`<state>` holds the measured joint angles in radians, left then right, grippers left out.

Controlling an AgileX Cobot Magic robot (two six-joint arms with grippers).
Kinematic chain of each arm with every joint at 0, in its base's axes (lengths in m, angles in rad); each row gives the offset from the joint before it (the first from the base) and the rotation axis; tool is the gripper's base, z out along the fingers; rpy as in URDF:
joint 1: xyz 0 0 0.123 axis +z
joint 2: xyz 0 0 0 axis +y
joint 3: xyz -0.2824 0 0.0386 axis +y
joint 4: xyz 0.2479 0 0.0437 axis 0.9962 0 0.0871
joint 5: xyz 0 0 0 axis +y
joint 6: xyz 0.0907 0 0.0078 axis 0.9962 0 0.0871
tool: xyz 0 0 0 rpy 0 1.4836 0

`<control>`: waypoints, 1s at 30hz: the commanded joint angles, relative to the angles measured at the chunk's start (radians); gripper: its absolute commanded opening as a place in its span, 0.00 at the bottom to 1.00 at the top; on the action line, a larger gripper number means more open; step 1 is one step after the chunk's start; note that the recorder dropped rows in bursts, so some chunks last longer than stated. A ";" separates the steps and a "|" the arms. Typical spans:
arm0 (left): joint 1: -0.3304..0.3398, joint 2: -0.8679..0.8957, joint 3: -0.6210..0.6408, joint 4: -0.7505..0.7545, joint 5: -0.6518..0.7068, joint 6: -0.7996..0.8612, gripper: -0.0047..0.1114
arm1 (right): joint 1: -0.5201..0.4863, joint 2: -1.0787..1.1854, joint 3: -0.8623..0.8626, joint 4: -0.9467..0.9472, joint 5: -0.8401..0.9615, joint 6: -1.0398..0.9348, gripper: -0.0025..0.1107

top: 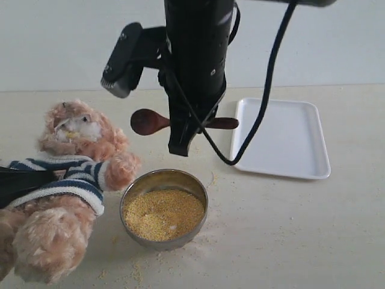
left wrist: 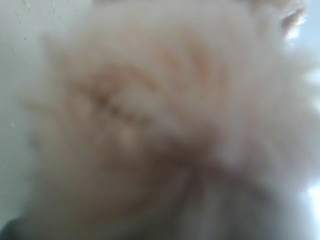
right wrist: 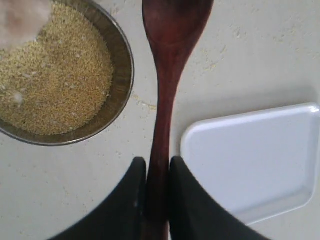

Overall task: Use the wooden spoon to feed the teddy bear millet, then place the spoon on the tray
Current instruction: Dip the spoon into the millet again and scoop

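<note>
Nearest, in the lower left of the exterior view, the teddy bear [top: 72, 180] is held up in the air, leaning back with its fluffy legs toward the bottom edge and its white muzzle turned toward the middle of the frame. A dark shape at the left edge, likely the left gripper [top: 18, 183], lies across its striped shirt, gripping the bear, but I cannot tell whether those jaws are apart or closed. The left wrist view is filled with blurred tan fur of the teddy bear [left wrist: 150, 125] and shows nothing of the jaws. Just right of the bear's paw, at lower centre, stands the metal bowl [top: 163, 173] on the pale table [top: 289, 229], holding the millet [top: 163, 214], with loose grains [top: 135, 271] scattered before it. Higher, at centre, the right gripper [top: 180, 144] hangs down from the top edge and is clamped on the handle of the wooden spoon [top: 149, 121], which is held level in the air above the table, its oval bowl pointing left toward the bear's face but apart from it. In the right wrist view, the black fingers [right wrist: 131, 200] press both sides of the thin handle. A black cable [top: 264, 102] loops down beside the arm. Farther back, at right of centre, the tray [top: 289, 138] lies flat on the table, well apart from the spoon.
</note>
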<state>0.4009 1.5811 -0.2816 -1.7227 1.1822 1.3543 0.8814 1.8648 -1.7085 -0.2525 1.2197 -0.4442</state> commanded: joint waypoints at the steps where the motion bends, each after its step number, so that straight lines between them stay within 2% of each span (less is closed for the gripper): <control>1: 0.043 -0.009 -0.037 -0.022 0.020 0.003 0.08 | -0.005 0.021 0.061 -0.022 0.001 0.001 0.02; 4: 0.073 -0.009 -0.062 -0.022 0.030 -0.035 0.08 | 0.000 0.021 0.119 -0.018 0.001 0.001 0.02; 10: 0.077 -0.009 -0.066 -0.022 0.039 -0.034 0.08 | 0.009 0.023 0.187 -0.021 0.001 -0.002 0.02; 20: 0.077 -0.009 -0.066 -0.019 0.039 -0.007 0.08 | 0.105 0.034 0.195 0.002 0.001 -0.008 0.02; 30: 0.077 -0.009 -0.066 -0.017 0.039 0.000 0.08 | 0.107 0.067 0.195 0.101 0.001 -0.033 0.02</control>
<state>0.4763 1.5811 -0.3414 -1.7339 1.1826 1.3460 0.9877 1.9335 -1.5150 -0.1671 1.2198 -0.4667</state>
